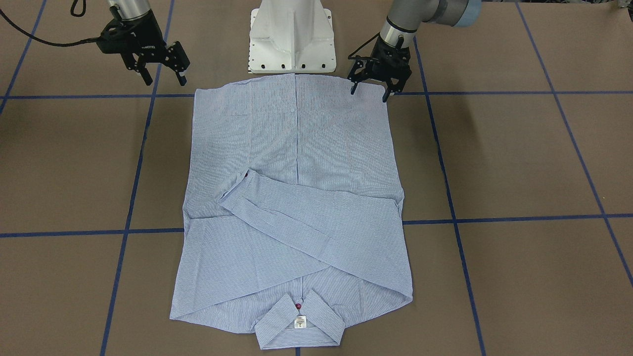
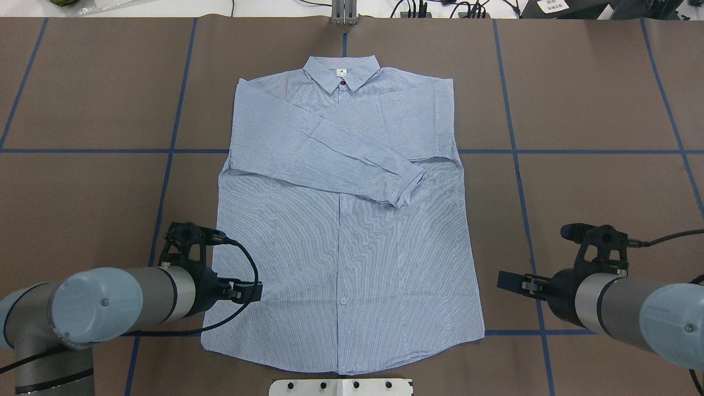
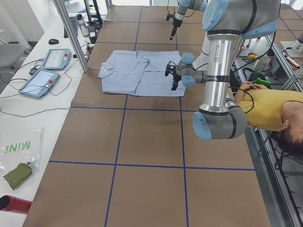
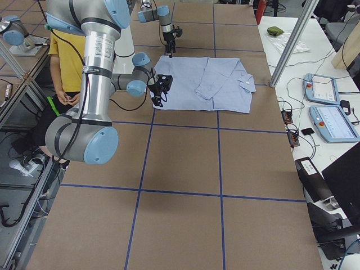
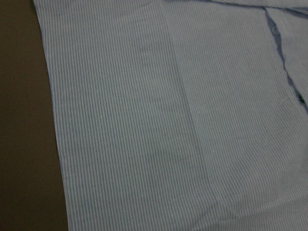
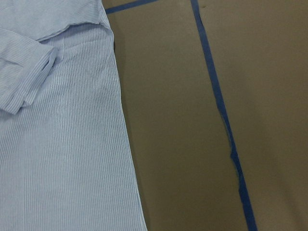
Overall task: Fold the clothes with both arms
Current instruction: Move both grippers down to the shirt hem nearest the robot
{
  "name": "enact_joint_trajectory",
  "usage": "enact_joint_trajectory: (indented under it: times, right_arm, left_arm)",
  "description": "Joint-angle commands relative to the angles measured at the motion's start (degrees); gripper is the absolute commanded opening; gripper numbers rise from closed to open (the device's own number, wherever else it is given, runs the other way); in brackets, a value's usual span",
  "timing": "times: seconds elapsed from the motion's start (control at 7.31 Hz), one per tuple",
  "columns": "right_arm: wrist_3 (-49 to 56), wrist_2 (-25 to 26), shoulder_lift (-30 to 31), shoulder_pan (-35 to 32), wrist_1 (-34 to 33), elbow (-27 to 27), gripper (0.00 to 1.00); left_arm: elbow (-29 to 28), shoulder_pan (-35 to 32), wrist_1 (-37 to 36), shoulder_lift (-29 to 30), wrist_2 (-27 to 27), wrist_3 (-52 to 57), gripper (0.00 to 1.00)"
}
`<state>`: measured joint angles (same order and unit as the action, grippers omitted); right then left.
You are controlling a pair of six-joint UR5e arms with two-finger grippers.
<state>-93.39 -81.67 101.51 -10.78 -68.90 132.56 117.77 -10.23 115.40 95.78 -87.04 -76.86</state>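
Note:
The light blue striped shirt (image 1: 296,198) lies flat and face up on the brown table (image 1: 519,163). Its collar (image 2: 341,74) is on the far side from the robot, its hem next to the base, and both sleeves are folded across the chest. My left gripper (image 1: 370,94) hangs open, fingers pointing down, over the hem corner on its side; the left wrist view is filled with the striped cloth (image 5: 168,120). My right gripper (image 1: 165,81) is open above bare table, just outside the other hem corner. The right wrist view shows the shirt's side edge (image 6: 62,144) beside brown table.
The white pedestal base (image 1: 292,39) stands right at the shirt's hem. Blue tape lines (image 1: 450,198) grid the table. A person in a yellow top (image 3: 265,111) sits behind the robot. Tablets (image 3: 45,75) and a metal post (image 3: 71,33) line the far side bench.

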Motion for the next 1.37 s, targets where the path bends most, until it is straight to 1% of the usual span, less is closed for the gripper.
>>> enact_joint_trajectory:
  times: [0.0, 0.14, 0.27, 0.68, 0.96, 1.09, 1.23]
  right_arm:
    - [-0.3, 1.0, 0.0, 1.1, 0.0, 0.1, 1.00]
    - [-0.3, 1.3, 0.0, 1.5, 0.0, 0.1, 1.00]
    - [-0.3, 1.5, 0.0, 1.7, 0.0, 0.1, 1.00]
    - [-0.3, 2.3, 0.0, 2.2, 0.0, 0.1, 1.00]
    - [-0.3, 2.3, 0.1, 2.3, 0.0, 0.1, 1.00]
    - [-0.3, 2.3, 0.3, 2.3, 0.0, 0.1, 1.00]
    - [-0.3, 2.4, 0.3, 2.3, 0.0, 0.1, 1.00]
  left_arm:
    - [0.3, 3.4, -0.3, -2.1, 0.6, -7.0, 0.97]
    - [0.3, 3.6, -0.6, -2.5, 0.7, -9.7, 0.85]
    - [0.3, 4.0, -1.2, -3.3, 0.8, -10.6, 0.83]
    - [0.1, 4.6, -1.4, -3.8, 0.8, -11.0, 0.82]
    - [0.1, 4.6, -2.0, -3.8, 0.8, -11.0, 0.72]
    - [0.0, 4.7, -2.0, -3.8, 0.8, -11.0, 0.70]
    - [0.0, 4.7, -2.0, -3.8, 0.8, -11.0, 0.64]
